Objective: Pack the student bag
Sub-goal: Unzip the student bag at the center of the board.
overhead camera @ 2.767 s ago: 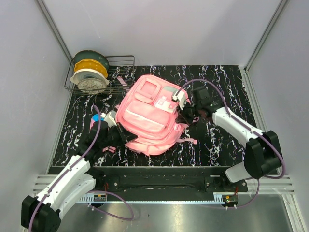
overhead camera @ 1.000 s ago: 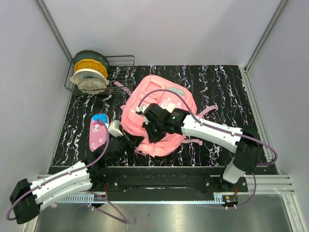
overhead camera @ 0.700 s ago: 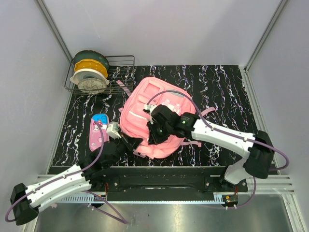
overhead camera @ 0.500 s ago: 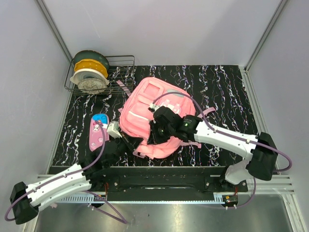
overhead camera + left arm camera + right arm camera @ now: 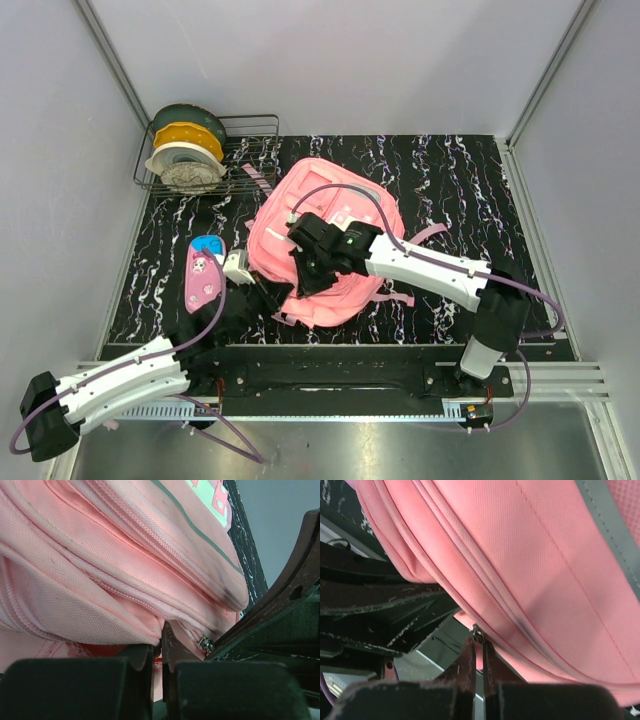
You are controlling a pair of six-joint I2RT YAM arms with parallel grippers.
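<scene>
Left tool point(image 5: 158, 652) has its two tips pressed together, with a sliver of pink cloth caught between them at the near lower seam of the bag point(image 5: 318, 185). Its wrist view shows folds of pink fabric and zip lines bulging just above the tips, and a grey stripe higher up.

Right tool point(image 5: 478, 647) is also closed. Its tips meet on the small metal zip pull point(image 5: 476, 629), which hangs from a zip line along the bag's underside edge. The same pull shows in the left wrist view, touching a dark finger of the right tool that slants in from the right.

From above, the bag lies near the middle of the black marbled bench point(image 5: 460, 190), front pockets up and its near edge bunched. The right arm reaches across the bag from the right and the left arm comes in from the near left, so both tools meet at the bag's near-left edge, just beside each other.

A pink-and-blue pencil case point(image 5: 203, 275) lies on the bench left of the bag, apart from it and close to the left arm. A wire rack point(image 5: 250, 118) sits at the far left corner, holding green, yellow and white discs point(image 5: 185, 150) on edge
</scene>
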